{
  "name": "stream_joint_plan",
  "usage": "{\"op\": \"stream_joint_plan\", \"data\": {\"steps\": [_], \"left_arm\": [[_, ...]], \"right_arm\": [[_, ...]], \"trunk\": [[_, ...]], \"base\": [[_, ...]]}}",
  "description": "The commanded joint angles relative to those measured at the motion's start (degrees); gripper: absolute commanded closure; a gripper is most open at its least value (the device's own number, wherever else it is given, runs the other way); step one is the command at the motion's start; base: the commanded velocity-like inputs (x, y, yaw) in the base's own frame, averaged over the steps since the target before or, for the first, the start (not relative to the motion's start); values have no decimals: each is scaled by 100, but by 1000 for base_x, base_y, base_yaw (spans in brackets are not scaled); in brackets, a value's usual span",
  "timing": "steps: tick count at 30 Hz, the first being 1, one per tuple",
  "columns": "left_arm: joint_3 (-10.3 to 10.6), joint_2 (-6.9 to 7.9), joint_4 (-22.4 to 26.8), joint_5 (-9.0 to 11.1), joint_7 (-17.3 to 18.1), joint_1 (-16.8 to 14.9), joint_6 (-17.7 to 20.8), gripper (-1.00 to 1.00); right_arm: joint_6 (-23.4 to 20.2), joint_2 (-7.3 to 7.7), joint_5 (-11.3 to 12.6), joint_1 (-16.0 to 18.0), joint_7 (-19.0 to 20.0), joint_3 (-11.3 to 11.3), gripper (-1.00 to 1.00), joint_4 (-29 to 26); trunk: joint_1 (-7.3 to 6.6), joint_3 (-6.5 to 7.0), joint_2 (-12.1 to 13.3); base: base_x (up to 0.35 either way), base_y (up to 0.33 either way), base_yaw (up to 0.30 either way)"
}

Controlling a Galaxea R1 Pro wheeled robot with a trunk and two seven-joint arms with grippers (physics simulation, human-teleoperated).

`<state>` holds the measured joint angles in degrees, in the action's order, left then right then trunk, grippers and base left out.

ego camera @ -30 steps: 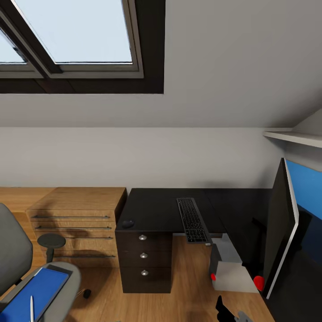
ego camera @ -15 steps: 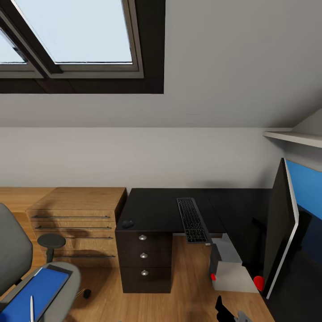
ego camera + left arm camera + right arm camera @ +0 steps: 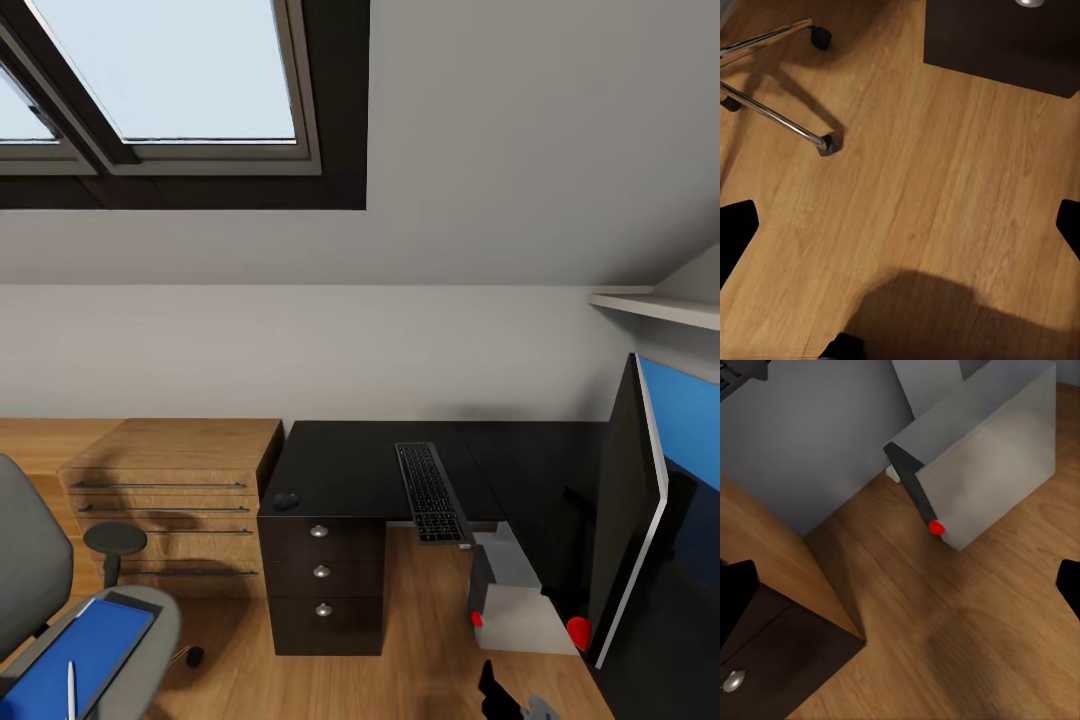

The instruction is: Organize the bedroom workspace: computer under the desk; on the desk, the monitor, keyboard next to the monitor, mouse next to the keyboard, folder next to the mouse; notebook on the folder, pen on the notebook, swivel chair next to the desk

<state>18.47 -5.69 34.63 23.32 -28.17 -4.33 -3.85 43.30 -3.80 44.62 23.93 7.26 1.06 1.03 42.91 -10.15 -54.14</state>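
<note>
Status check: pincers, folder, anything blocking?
Both pincers open, empty, over bare floor. Folder on swivel chair seat, pen on top. Keyboard and mouse on desk. No obstruction seen.

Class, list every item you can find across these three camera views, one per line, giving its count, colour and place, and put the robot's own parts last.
desk: one, glossy black top, dark drawer unit, against the far wall
keyboard: one, black keys, silver frame, on the desk
mouse: one, dark, on the desk's front left corner
monitor: one, black, near right
computer: one, light grey, red dot, on the floor
swivel chair: one, grey, lower left
folder: one, bright blue, on the chair seat
pen: one, white, on the folder
chest of drawers: one, light wood, left of the desk
right end effector: one, black, bottom edge of the head view
</note>
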Motion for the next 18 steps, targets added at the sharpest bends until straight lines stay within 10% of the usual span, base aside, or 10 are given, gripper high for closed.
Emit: {"op": "stream_joint_plan", "data": {"steps": [1,18], "left_arm": [[40,5,-3,62,-38,-6,-38,-100],[34,3,-9,76,-39,-6,-46,-100]], "right_arm": [[19,-2,53,7,61,10,-100,11],[17,-59,47,7,52,17,-100,11]], "trunk": [[1,-8,-6],[110,-98,-206]], "base": [[0,0,0],[0,0,0]]}}
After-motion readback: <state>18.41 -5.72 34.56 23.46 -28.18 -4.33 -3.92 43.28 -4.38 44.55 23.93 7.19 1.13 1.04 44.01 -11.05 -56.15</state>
